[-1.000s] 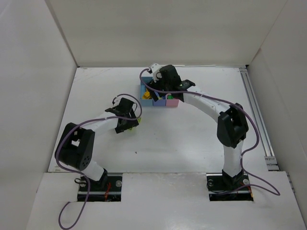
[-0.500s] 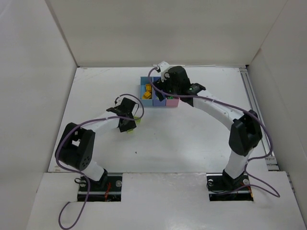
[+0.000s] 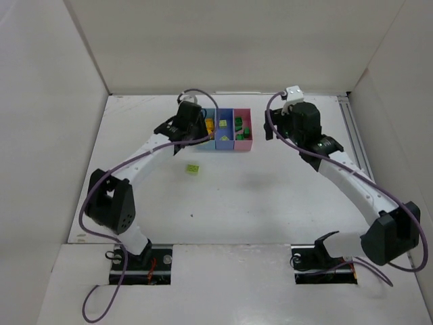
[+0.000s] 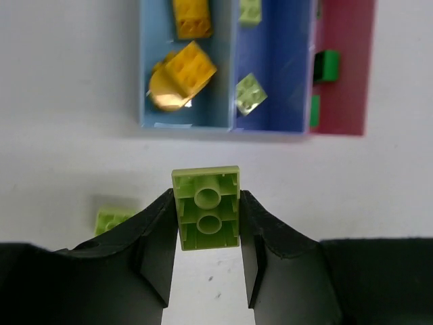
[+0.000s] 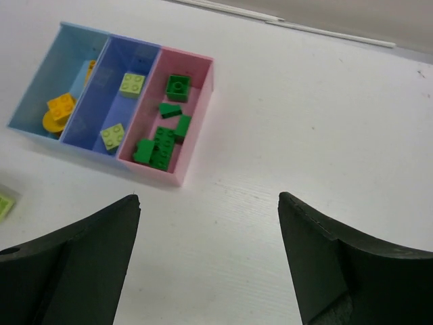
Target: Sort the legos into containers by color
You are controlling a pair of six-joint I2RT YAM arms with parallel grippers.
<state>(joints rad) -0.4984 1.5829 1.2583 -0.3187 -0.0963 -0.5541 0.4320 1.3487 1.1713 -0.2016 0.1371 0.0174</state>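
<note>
Three joined containers stand at the back middle: light blue (image 3: 208, 132), periwinkle (image 3: 224, 139) and pink (image 3: 242, 140). In the left wrist view the light blue bin (image 4: 152, 40) holds yellow-orange legos (image 4: 184, 68), the periwinkle bin (image 4: 284, 61) lime ones (image 4: 250, 93), and the pink bin (image 4: 348, 101) dark green ones (image 4: 328, 66). My left gripper (image 3: 196, 135) (image 4: 206, 196) is shut on a lime brick (image 4: 206, 208), held just short of the bins' near wall. Another lime brick (image 3: 193, 169) (image 4: 111, 218) lies on the table. My right gripper (image 3: 276, 130) (image 5: 206, 203) is open and empty, right of the pink bin (image 5: 196, 115).
White walls enclose the table on the left, back and right. A metal rail (image 3: 362, 162) runs along the right edge. The right wrist view shows the loose lime brick (image 5: 3, 203) at its left edge.
My left gripper rose from the table with a lime brick and moved back to the bins. My right gripper drew away from over the bins to the right.
</note>
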